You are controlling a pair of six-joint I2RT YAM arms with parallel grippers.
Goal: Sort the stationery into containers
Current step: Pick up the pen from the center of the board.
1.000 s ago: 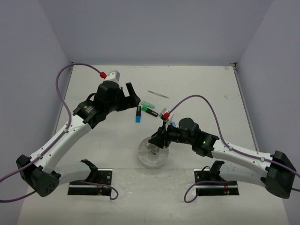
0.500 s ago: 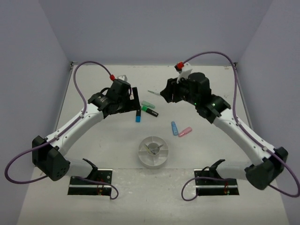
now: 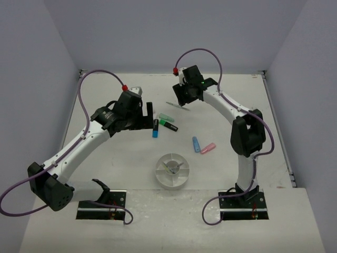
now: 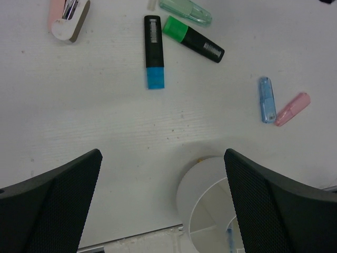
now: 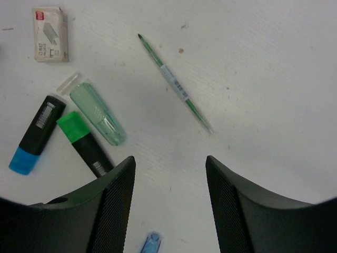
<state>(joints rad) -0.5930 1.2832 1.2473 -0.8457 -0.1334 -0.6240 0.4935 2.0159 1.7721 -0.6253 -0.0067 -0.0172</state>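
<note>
The white divided dish (image 3: 172,179) sits near the table's front with a few items in it; it also shows in the left wrist view (image 4: 197,195). A thin green pen (image 5: 175,84) lies at the far centre (image 3: 178,106). A pale green highlighter (image 5: 97,115), a green-capped black one (image 5: 84,143) and a blue-capped black one (image 4: 154,51) lie together. A blue highlighter (image 4: 267,99) and a pink one (image 4: 293,108) lie right of the dish. My left gripper (image 4: 162,154) is open and empty above the table, left of the highlighters. My right gripper (image 5: 169,159) is open and empty, just near of the green pen.
A small white box (image 5: 50,33) lies beyond the highlighters. A pink and white object (image 4: 68,18) lies under the left arm. Grey walls close in the table on three sides. Two black mounting plates (image 3: 102,205) sit at the near edge.
My right arm has swung from over the dish to the far centre above the green pen. The left gripper has shifted slightly beside the highlighters.
</note>
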